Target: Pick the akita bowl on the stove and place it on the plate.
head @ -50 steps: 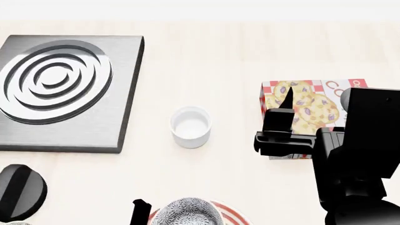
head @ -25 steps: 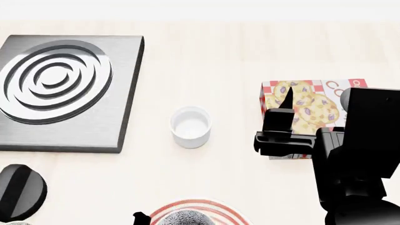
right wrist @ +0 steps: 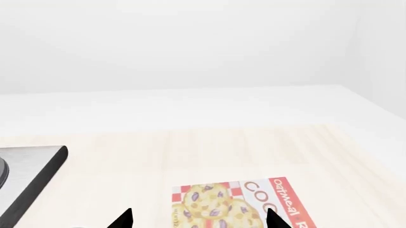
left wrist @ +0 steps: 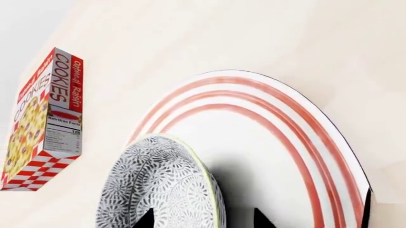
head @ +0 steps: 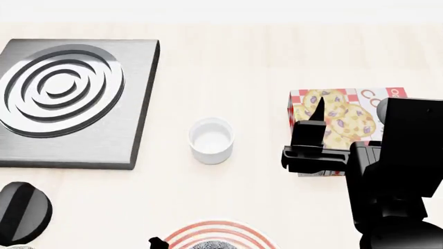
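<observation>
The speckled akita bowl (left wrist: pixel 165 185) hangs tilted just over the white plate (left wrist: pixel 298 142) with red rings. My left gripper (left wrist: pixel 204 219) is shut on it, one jaw on its patterned outside and one past its rim. In the head view only a sliver of the bowl (head: pixel 211 245) and the plate's far rim (head: pixel 221 228) show at the bottom edge, with a left finger (head: pixel 157 243) beside them. The stove (head: pixel 69 104) at the left carries nothing. My right gripper (head: pixel 317 116) stands open above the cookie box, nothing between its jaws (right wrist: pixel 198 219).
A small plain white cup (head: pixel 211 140) stands between the stove and the cookie box (head: pixel 343 122). The black stove knob (head: pixel 21 212) lies at the near left. The box also shows in both wrist views (left wrist: pixel 47 118) (right wrist: pixel 241 204), a stove corner (right wrist: pixel 32 175) only in the right one.
The left gripper has lowered the bowl toward the plate; in the head view the bowl sank almost out of the bottom edge, uncovering more of the plate's rings. The right arm stayed still.
</observation>
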Motion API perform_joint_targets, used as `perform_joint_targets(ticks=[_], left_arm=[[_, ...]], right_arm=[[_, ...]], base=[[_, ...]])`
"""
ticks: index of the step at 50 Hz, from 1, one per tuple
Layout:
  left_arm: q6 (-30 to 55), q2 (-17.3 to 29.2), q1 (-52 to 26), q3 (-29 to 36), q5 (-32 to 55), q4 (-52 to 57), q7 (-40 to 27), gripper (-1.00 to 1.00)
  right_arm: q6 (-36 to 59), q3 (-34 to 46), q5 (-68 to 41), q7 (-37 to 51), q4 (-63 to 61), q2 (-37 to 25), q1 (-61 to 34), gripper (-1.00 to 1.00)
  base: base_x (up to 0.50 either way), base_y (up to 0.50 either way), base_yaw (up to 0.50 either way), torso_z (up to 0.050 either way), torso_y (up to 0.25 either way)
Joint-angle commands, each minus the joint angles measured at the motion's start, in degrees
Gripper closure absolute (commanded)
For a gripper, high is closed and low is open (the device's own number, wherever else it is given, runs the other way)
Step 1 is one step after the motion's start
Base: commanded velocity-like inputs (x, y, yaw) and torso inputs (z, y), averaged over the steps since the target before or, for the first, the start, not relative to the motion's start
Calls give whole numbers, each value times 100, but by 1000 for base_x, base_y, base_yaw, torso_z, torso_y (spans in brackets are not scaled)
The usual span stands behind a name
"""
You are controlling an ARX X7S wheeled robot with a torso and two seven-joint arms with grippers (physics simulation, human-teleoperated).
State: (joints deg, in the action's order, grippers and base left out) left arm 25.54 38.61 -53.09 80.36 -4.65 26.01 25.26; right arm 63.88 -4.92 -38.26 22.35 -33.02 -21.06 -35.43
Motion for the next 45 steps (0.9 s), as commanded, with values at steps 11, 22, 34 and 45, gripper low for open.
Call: perform_joint_targets(ticks=[11, 22, 34, 45], left_arm=[[35, -7, 18, 2, -123, 66, -107, -100], [148, 20, -31, -219, 49, 471, -136, -100], [197, 0, -94, -418, 160, 669, -199, -100], [276, -156, -155, -870, 510, 855, -373, -100]], right_arm=[[-31, 21, -43, 27, 28, -26, 6, -100], [-15, 12, -85, 62, 14, -33, 5, -100], [-101, 60, -65, 41, 82, -56, 27, -100], [-146, 93, -62, 47, 96, -73, 38, -100]], base=[[0, 0, 0, 0, 0], [0, 0, 0, 0, 0], [0, 0, 0, 0, 0], [0, 0, 0, 0, 0]])
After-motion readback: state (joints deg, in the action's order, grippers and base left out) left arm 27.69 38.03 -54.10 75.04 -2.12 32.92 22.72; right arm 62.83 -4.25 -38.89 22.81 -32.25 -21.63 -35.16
